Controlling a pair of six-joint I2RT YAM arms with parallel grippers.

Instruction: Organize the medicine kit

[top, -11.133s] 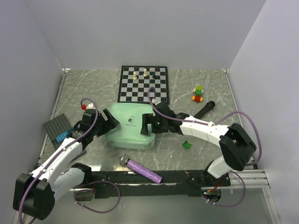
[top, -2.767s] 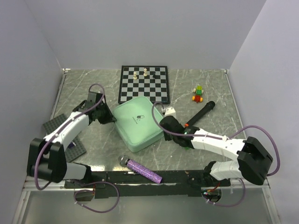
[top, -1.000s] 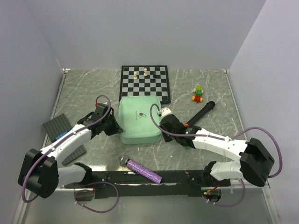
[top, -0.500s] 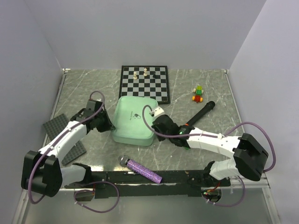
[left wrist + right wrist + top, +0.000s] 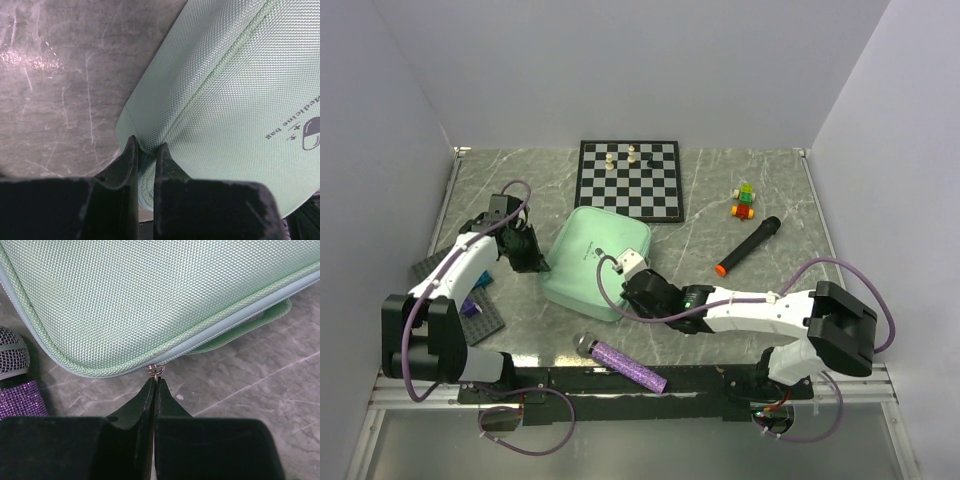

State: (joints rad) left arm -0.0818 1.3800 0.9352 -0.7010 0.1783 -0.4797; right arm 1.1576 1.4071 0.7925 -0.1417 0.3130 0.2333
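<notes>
A: Where is your medicine kit (image 5: 592,262), and is it zipped?

B: You have it flat on the table (image 5: 760,190), just in front of the chessboard (image 5: 628,180), between the two arms; the lid is down and the pill logo faces up; nothing of the inside shows.

A: What is your left gripper doing?

B: Your left gripper (image 5: 145,150) is pinched on a fold of mint fabric at the kit's left edge; how deep the fold runs is hidden by the fingers themselves.

A: And the right?

B: Your right gripper (image 5: 155,382) has its fingers pressed together on the zip pull (image 5: 156,371) at the kit's near corner; only the small metal ring shows; the rest is buried between the pads.

A: Anything cut off?

B: The purple microphone (image 5: 15,375) is cropped at the left edge of your right wrist view; from above, your left arm covers part of the studded plate (image 5: 488,322), and your right wrist hides the kit's near-right corner.
</notes>
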